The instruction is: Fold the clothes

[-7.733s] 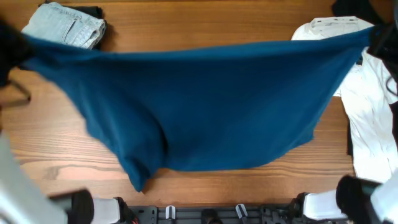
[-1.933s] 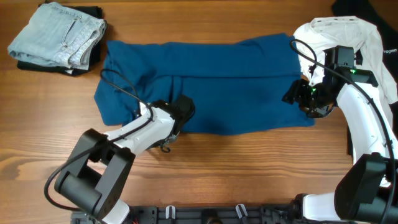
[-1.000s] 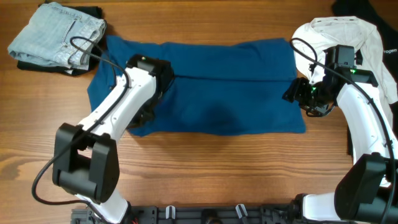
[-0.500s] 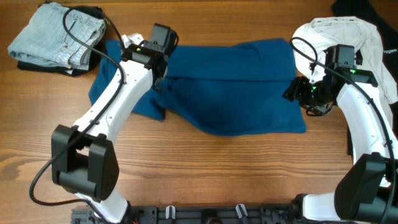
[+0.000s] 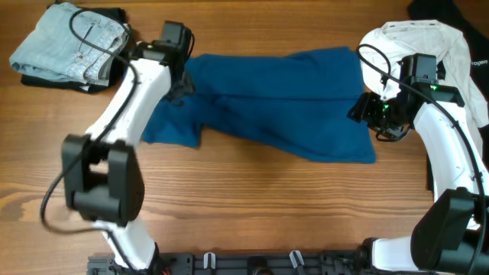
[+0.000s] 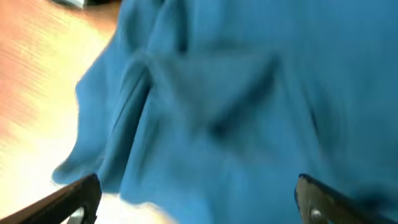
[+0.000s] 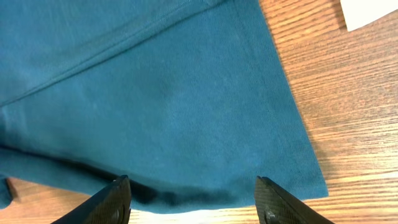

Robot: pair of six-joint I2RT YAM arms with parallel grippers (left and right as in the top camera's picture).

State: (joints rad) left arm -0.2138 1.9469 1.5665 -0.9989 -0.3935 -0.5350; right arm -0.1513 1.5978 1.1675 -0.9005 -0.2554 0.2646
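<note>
Wooden worktop, its brown grain running left to right. A dark-blue shirt lies across the far middle, stretched from side to side. The shirt's right end rests flat on the wood with a straight hemmed edge, and its left end is bunched and creased. At the far left corner, a folded pair of pale-blue jeans sits on top of a black garment. A rumpled white garment lies along the right edge, just beside the shirt's right end. A dark cloth shows at the far right corner.
</note>
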